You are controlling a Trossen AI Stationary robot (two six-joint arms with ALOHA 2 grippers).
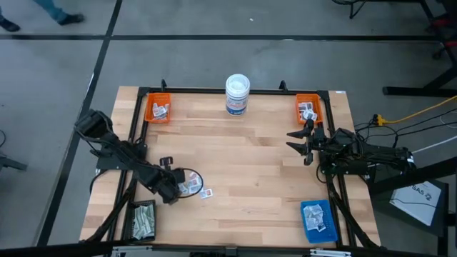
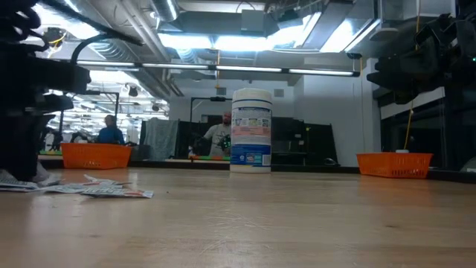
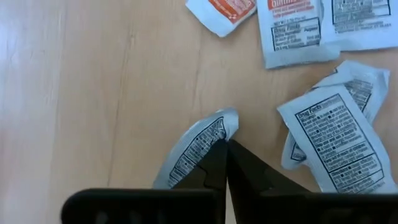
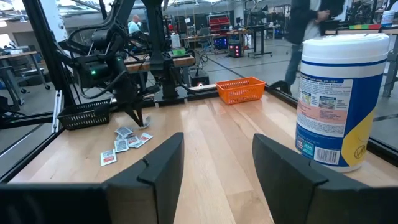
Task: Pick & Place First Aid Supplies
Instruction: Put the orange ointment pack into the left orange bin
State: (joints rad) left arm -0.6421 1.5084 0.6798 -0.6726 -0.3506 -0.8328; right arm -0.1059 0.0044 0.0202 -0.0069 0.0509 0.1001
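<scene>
Risk: left claw (image 3: 225, 149) is pinching one packet (image 3: 198, 146) by its edge only, just beside the loose pile (image 3: 339, 134) on the tabletop (image 3: 93, 93); it could slip. Right claw (image 4: 214, 158) waits about half open.

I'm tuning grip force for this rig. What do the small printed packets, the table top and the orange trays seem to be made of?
The small white packets with blue-grey print: thin paper or foil laminate, probably; one is bent up where the left claw is shut on it. The pale table top: wood planks, with visible grain and seams, satin finish. The orange mesh trays: likely plastic, with perforated walls.
</scene>
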